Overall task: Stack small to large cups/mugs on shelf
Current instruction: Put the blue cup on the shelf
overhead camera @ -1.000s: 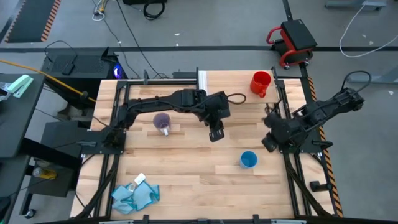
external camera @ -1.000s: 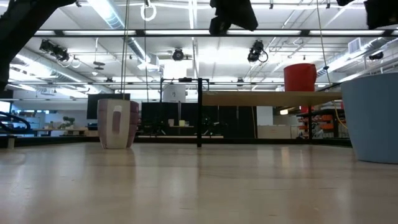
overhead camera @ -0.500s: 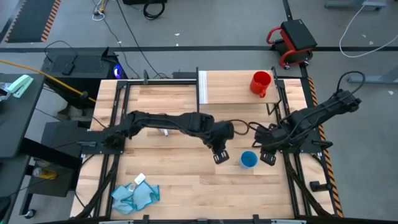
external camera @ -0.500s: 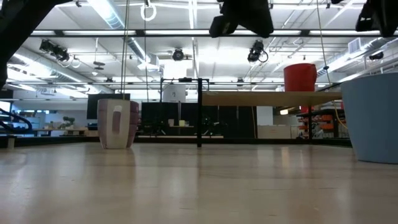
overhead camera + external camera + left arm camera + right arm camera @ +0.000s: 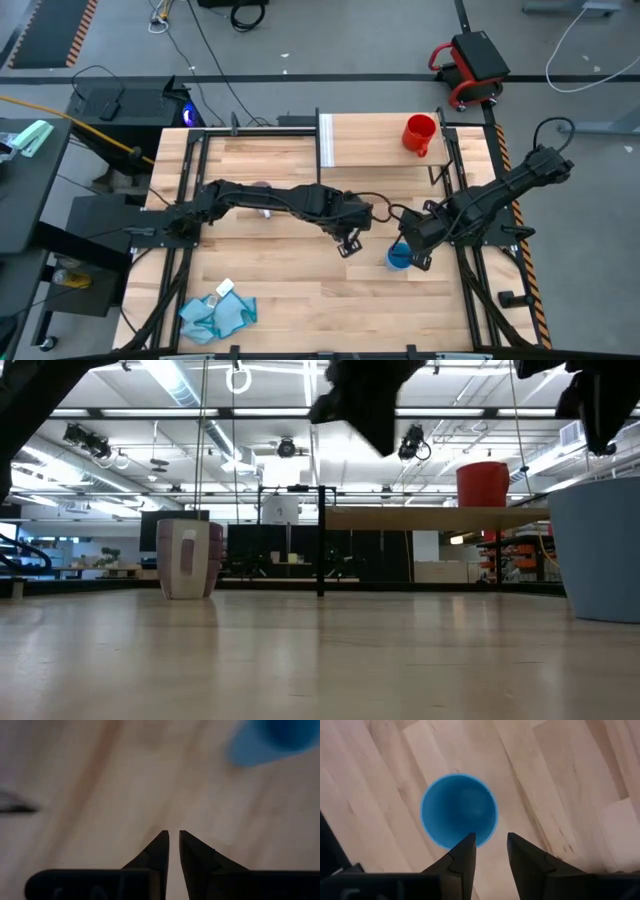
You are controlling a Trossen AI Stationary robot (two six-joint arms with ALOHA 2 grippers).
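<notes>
The light-blue cup (image 5: 397, 258) stands upright on the tabletop, also at the low view's right edge (image 5: 600, 545) and from above in the right wrist view (image 5: 459, 810). My right gripper (image 5: 413, 250) (image 5: 491, 840) hovers over its rim, slightly open, one fingertip over the hollow and one outside, touching nothing. My left gripper (image 5: 346, 243) (image 5: 173, 836) hangs slightly open above bare wood, left of the cup (image 5: 272, 740). The red mug (image 5: 420, 133) (image 5: 482, 484) stands on the shelf (image 5: 370, 140). The purple-grey mug (image 5: 190, 558) stands on the table, mostly hidden under my left arm (image 5: 263, 188).
A crumpled blue cloth (image 5: 218, 312) lies near the table's near left corner. The shelf's white panel (image 5: 324, 140) marks its left end, with dark posts (image 5: 320, 540) beneath. Bare wood lies between the purple-grey mug and the blue cup.
My left gripper has swung from the table's middle toward the near edge and the blue cup, and its arm now covers the purple-grey mug from above. My right gripper has moved left from the table's right edge until it is over the blue cup. No cup has moved.
</notes>
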